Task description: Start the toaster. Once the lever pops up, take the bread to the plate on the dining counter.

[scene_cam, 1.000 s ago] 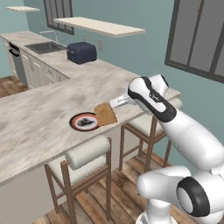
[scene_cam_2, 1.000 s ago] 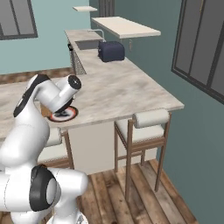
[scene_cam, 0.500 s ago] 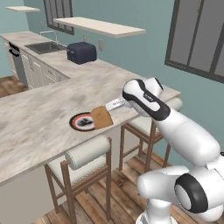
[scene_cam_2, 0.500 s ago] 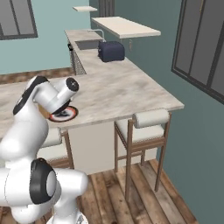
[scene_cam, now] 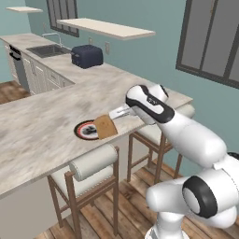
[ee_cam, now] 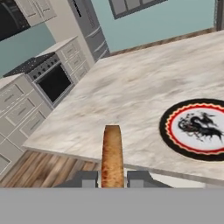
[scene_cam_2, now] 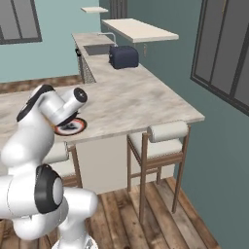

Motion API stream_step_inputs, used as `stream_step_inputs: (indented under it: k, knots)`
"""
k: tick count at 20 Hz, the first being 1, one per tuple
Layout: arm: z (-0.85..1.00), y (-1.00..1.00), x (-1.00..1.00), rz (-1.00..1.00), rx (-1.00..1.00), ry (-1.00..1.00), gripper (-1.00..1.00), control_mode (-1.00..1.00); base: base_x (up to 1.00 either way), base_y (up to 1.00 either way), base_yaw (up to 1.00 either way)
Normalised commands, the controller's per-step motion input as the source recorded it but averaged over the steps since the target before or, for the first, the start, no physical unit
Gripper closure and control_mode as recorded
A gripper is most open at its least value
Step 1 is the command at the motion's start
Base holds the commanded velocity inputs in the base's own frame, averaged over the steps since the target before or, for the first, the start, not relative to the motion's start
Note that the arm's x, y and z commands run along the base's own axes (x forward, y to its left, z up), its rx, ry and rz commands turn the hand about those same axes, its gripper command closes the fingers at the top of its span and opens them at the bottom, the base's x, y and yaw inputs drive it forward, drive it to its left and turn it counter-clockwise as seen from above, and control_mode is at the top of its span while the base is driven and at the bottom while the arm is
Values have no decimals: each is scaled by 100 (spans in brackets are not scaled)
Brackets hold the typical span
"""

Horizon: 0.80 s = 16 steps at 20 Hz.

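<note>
My gripper (scene_cam: 111,118) is shut on the bread (scene_cam: 105,127), a golden-brown slice held just above the dining counter (scene_cam: 42,121) near its front edge. In the left base view the slice overlaps the right rim of the plate (scene_cam: 85,130). The hand view shows the bread (ee_cam: 112,153) edge-on between my fingertips (ee_cam: 85,179), with the plate (ee_cam: 199,129) lying flat to its right on the dining counter (ee_cam: 131,87). The navy toaster (scene_cam: 87,56) stands far back by the wall. In the right base view my arm covers part of the plate (scene_cam_2: 74,128), and the toaster (scene_cam_2: 123,57) sits behind.
Cushioned wooden stools (scene_cam: 86,170) (scene_cam_2: 160,141) stand under the counter's front edge. A sink (scene_cam: 46,49) lies left of the toaster, under a wall shelf (scene_cam: 107,28). Across the room are a stove and grey cabinets (ee_cam: 52,78). Dark-framed windows line the teal wall.
The hand has carried the bread a little to the left and lower, closer to the plate. The jaws stayed shut on the slice.
</note>
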Motion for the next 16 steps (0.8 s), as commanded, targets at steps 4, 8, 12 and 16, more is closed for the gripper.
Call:
stream_step_inputs:
  k: [4, 8, 12, 16]
  knots:
    - [-1, 0, 28, 3, 0, 0, 100, -100, 0, 0, 0]
    - [-3, 0, 27, 2, 0, 0, 100, -100, 0, 0, 0]
    - [-9, 0, 24, 1, 0, 2, 100, -100, 0, 0, 0]
    - [-12, 0, 18, 1, 0, 2, 100, -100, 0, 0, 0]
